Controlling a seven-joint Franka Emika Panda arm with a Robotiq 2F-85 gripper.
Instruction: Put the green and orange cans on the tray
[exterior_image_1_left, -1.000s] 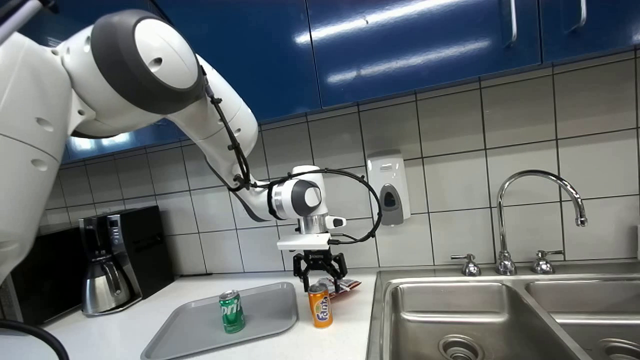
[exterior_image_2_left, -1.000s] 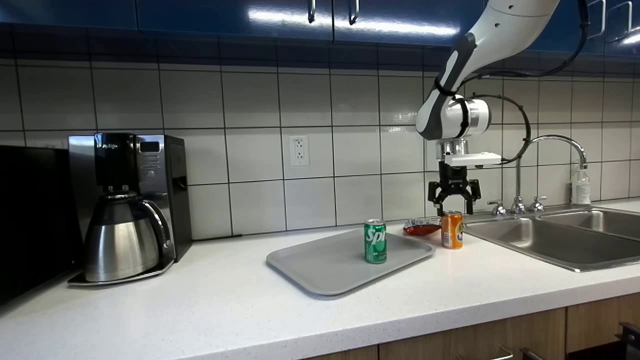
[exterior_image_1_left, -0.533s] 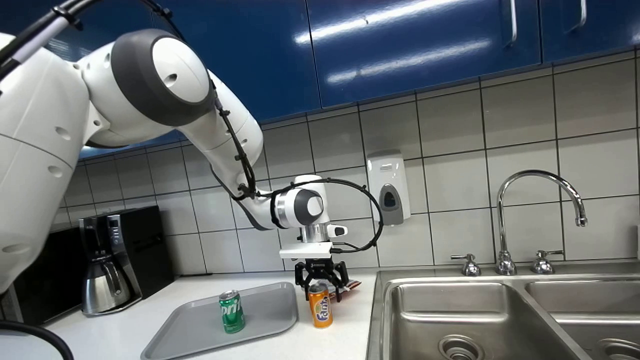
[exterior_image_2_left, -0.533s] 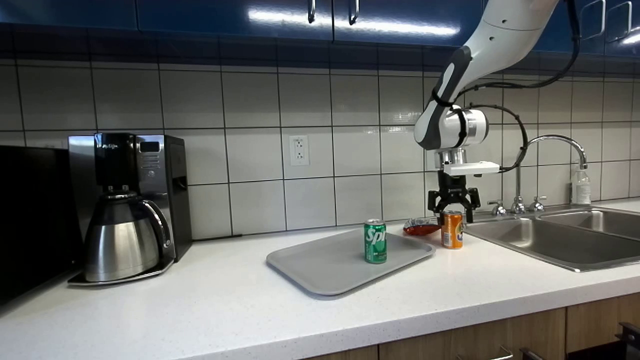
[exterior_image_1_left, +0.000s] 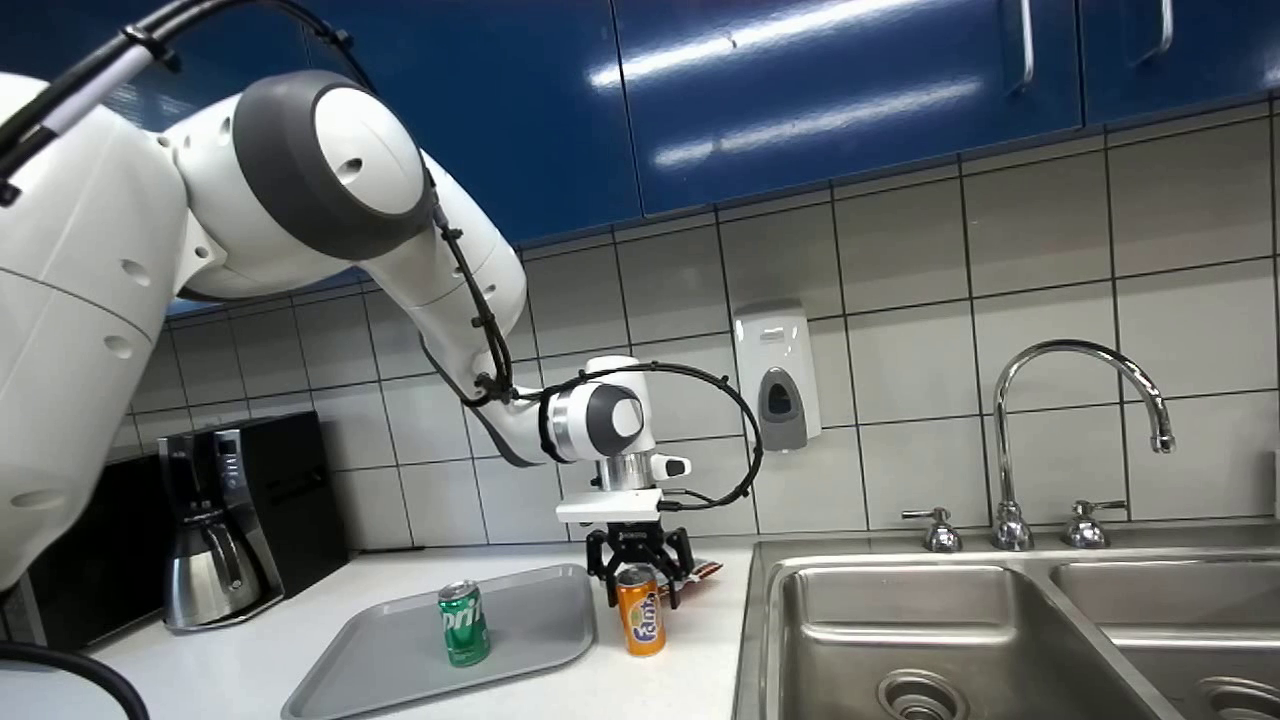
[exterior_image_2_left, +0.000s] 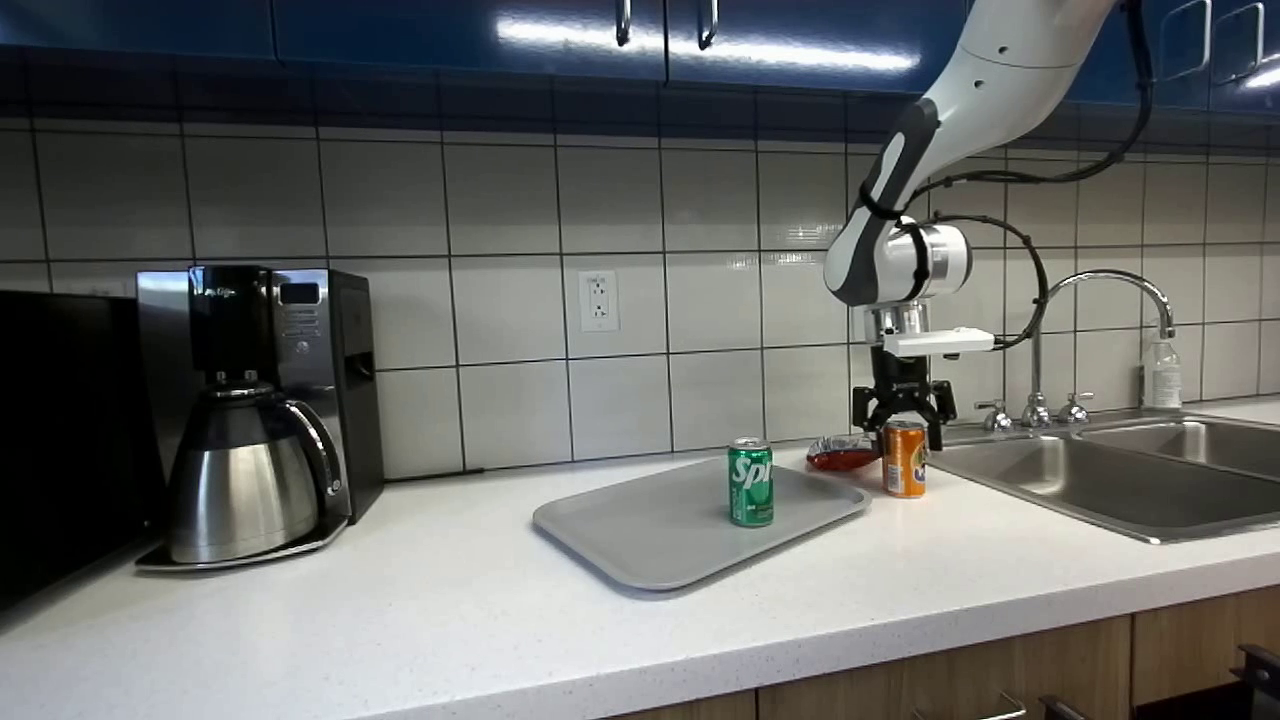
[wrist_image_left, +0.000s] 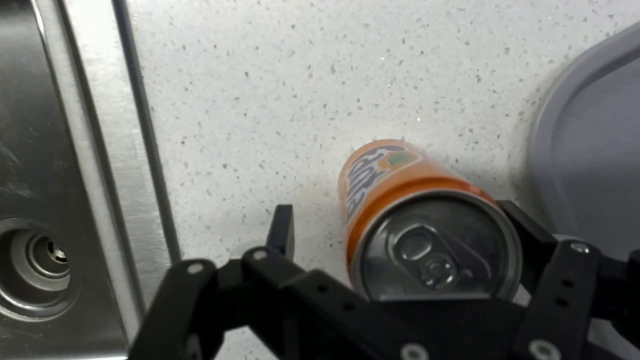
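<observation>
The green can (exterior_image_1_left: 464, 625) stands upright on the grey tray (exterior_image_1_left: 350, 690); both also show in an exterior view, the can (exterior_image_2_left: 750, 485) on the tray (exterior_image_2_left: 640, 530). The orange can (exterior_image_1_left: 642, 625) stands upright on the counter between the tray and the sink; it also shows in an exterior view (exterior_image_2_left: 904, 470). My gripper (exterior_image_1_left: 642, 600) points down, open, with its fingers on either side of the orange can's upper part. In the wrist view the can (wrist_image_left: 410, 175) lies between the fingers, close to the right finger, with a gap to the left finger. Part of its lid is hidden by the gripper.
A red snack packet (exterior_image_2_left: 843, 455) lies behind the orange can, near the wall. A steel sink (exterior_image_1_left: 905, 620) with a faucet (exterior_image_1_left: 1010, 440) lies beside the can. A coffee maker (exterior_image_2_left: 250, 430) stands at the far side of the counter. Blue cabinets (exterior_image_1_left: 800, 100) hang above.
My gripper has come down around the orange can's top. The fingers stay open. Both cans and the tray have not moved.
</observation>
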